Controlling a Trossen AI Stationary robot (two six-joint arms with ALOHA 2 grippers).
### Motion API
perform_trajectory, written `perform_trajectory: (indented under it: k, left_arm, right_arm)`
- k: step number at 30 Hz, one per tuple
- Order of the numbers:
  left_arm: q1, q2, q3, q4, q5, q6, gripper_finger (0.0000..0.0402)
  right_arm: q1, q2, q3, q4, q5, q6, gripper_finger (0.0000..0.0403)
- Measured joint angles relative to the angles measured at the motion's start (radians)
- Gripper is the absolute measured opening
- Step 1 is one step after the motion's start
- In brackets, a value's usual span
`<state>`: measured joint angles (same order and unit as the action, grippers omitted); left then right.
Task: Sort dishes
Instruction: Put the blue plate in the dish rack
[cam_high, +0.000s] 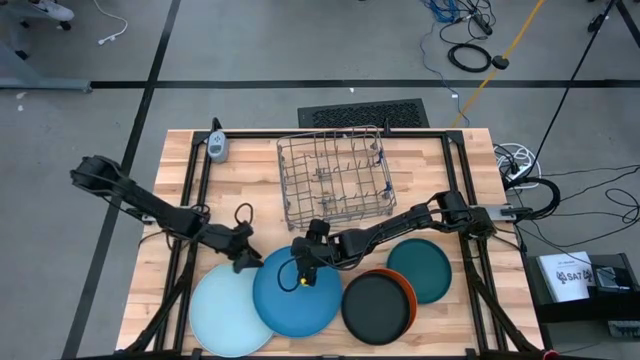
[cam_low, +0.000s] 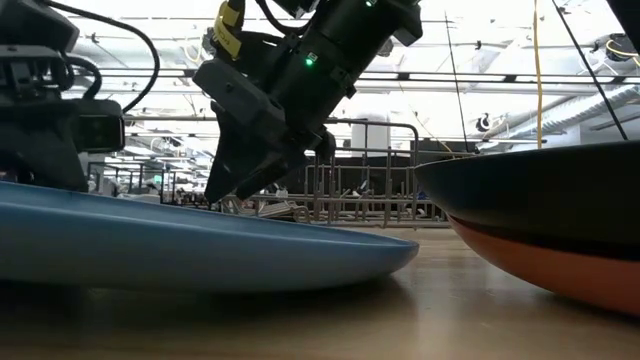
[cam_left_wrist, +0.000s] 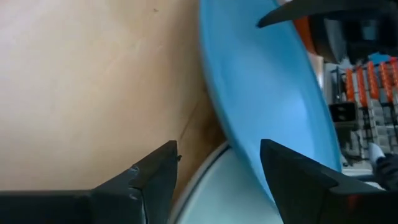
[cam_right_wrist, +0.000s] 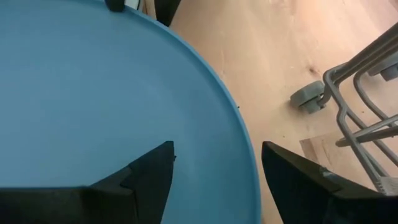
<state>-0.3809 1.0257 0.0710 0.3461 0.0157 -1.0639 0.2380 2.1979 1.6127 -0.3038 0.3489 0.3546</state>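
Lying flat on the bench, the mid-blue plate is flanked by both sets of jaws at its far rim, and the coming move is judged to turn on which of them has that rim between its fingers. The right gripper is hung over the plate's far edge, close above the surface; in its wrist view the two dark fingers are seen spread apart with the curved rim running between them and bare blue on one side, bare wood on the other. Nothing is clamped; the right jaws are open and straddling the rim from above.

The left gripper is placed at the plate's left shoulder, just where the mid-blue plate overlaps the pale plate. Its jaws are also seen parted and empty, with the blue rim and a sliver of the pale plate showing in the gap.

Being round, the plate has no long axis; only the rim can be taken, and it lies edge-on and low to both grippers. The right arm is judged the better placed. The black plate, stacked on the orange plate, and the teal plate lie to the right, with the rack behind.
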Motion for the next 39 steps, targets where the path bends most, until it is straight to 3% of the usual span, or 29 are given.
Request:
perform_trajectory:
  k: [8, 19, 22, 30, 39]
  left_arm:
    - [0.000, 0.146, 0.058, 0.100, -0.033, 0.033, 0.0228]
    - [-0.001, 0.419, 0.208, 0.103, -0.024, 0.159, 0.0220]
    - [0.000, 0.456, 0.241, 0.098, -0.023, 0.200, 0.0183]
    - [0.001, 0.459, 0.296, 0.109, -0.005, 0.246, 0.0019]
    - [0.002, 0.402, 0.319, 0.103, -0.033, 0.358, 0.0015]
  right_arm:
    - [0.001, 0.000, 0.000, 0.000, 0.013, -0.004, 0.0235]
    - [0.005, 0.000, 0.000, 0.000, 0.020, -0.004, 0.0235]
    - [0.010, 0.000, 0.000, -0.001, 0.021, -0.002, 0.0235]
    - [0.035, 0.001, 0.000, 0.005, 0.019, -0.027, 0.0235]
    - [0.086, -0.057, 0.000, 0.049, 0.209, -0.180, 0.0235]
